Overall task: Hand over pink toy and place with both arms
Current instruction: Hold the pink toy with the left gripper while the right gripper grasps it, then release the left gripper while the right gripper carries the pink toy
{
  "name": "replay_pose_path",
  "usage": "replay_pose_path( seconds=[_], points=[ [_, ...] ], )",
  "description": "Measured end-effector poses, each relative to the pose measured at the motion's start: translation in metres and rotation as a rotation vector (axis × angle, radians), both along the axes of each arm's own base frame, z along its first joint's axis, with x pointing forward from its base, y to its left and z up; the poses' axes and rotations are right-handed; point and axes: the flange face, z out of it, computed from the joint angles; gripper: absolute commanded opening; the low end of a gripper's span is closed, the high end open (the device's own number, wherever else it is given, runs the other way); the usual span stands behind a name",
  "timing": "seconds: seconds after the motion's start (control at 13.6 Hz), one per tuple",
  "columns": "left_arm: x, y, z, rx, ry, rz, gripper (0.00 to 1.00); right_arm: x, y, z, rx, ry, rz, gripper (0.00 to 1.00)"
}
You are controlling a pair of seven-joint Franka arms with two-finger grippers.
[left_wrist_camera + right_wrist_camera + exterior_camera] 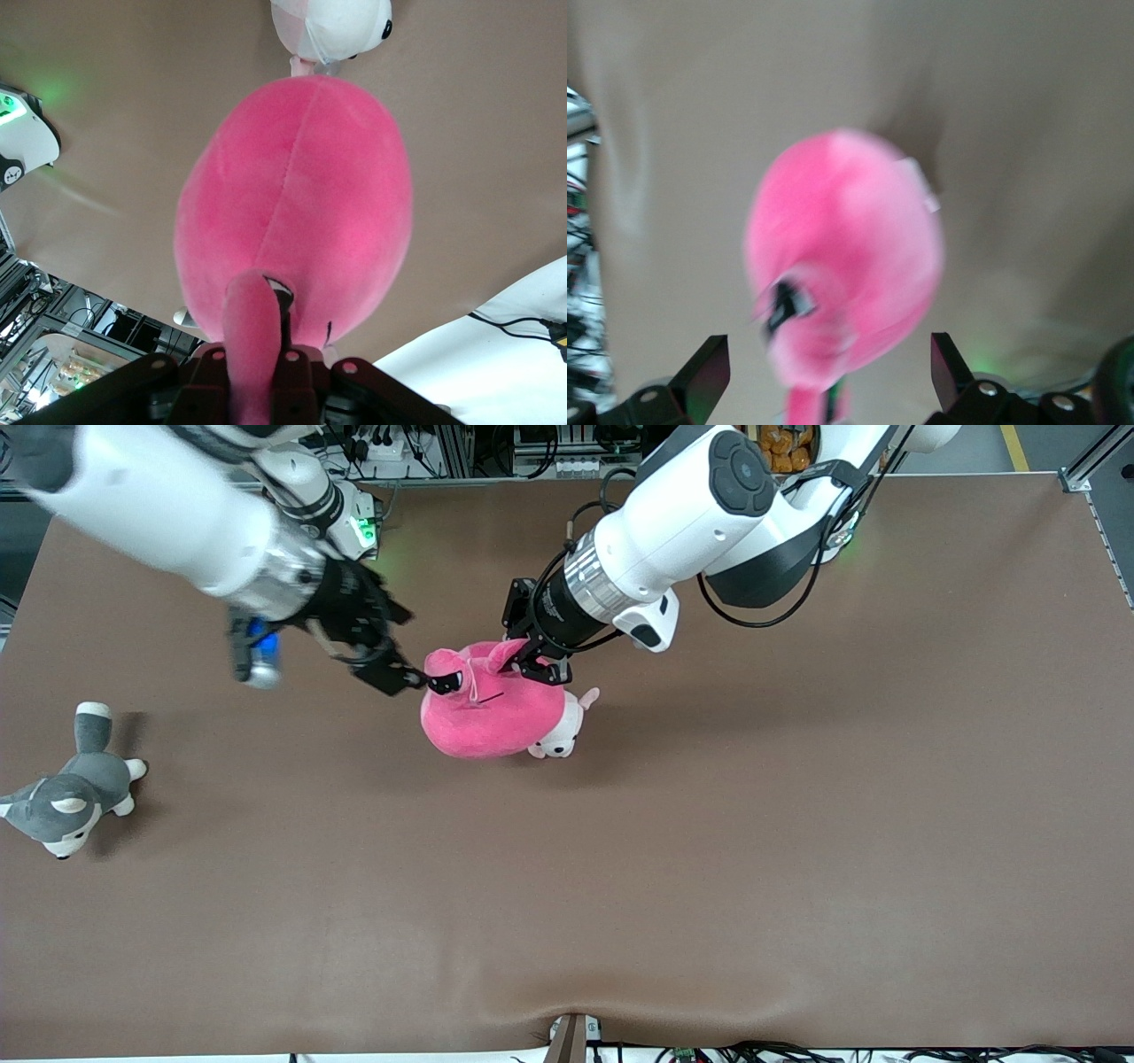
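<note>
Two arms meet over the middle of the brown table [797, 824], and the pink toy [487, 713] hangs between their grippers above the surface. The left gripper [532, 660] is clamped tight on a narrow ear-like flap at the toy's upper edge; in the left wrist view the flap runs straight in between the closed fingers [297, 367] while the round body [297, 221] hangs below them over the table. The right gripper [416, 677] comes in at the toy from the right arm's end of the table. Its jaws stand fully spread, and in the right wrist view the two fingers [709, 367] sit wide to either side of the toy [846, 266] without pressing on it. In the front view one fingertip lies against the toy's edge, at the small black-and-white tag [446, 683].

A small pale pink-and-white plush puppy [563, 731] lies on the table just beside the pink toy, partly under it, toward the left arm's end. A grey-and-white plush dog [71, 793] lies well apart from the pink toy, near the table edge at the right arm's end and nearer the front camera.
</note>
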Motion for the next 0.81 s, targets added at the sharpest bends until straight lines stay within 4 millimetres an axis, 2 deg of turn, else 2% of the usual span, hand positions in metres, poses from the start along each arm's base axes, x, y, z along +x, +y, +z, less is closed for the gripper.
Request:
replay_pose_path(
  seconds=[0.07, 0.15, 0.22, 0.29, 0.44, 0.59, 0.81],
  points=[
    [-0.001, -0.003, -0.002, -0.001, -0.001, 0.000, 0.00, 0.001, 0.012, -0.004, -0.017, -0.016, -0.043, 0.63],
    [-0.002, -0.005, -0.003, -0.002, -0.001, 0.000, 0.00, -0.001, 0.019, -0.007, -0.051, -0.034, -0.053, 0.44],
    [-0.002, -0.006, -0.004, -0.002, -0.001, -0.001, 0.00, -0.004, 0.025, -0.010, -0.096, -0.058, -0.040, 0.36],
    [-0.002, -0.006, -0.005, -0.001, -0.001, -0.001, 0.00, -0.008, 0.032, -0.011, -0.132, -0.079, -0.026, 0.33],
    [-0.002, -0.006, -0.004, -0.002, -0.003, 0.000, 0.00, -0.014, 0.041, -0.012, -0.165, -0.098, -0.015, 0.32],
    [-0.001, -0.005, -0.003, -0.003, -0.004, 0.001, 0.00, -0.012, 0.038, -0.012, -0.172, -0.101, -0.021, 0.00],
    [-0.001, -0.005, -0.002, -0.004, -0.006, 0.002, 0.00, -0.008, 0.032, -0.012, -0.183, -0.105, -0.030, 0.00]
  ],
)
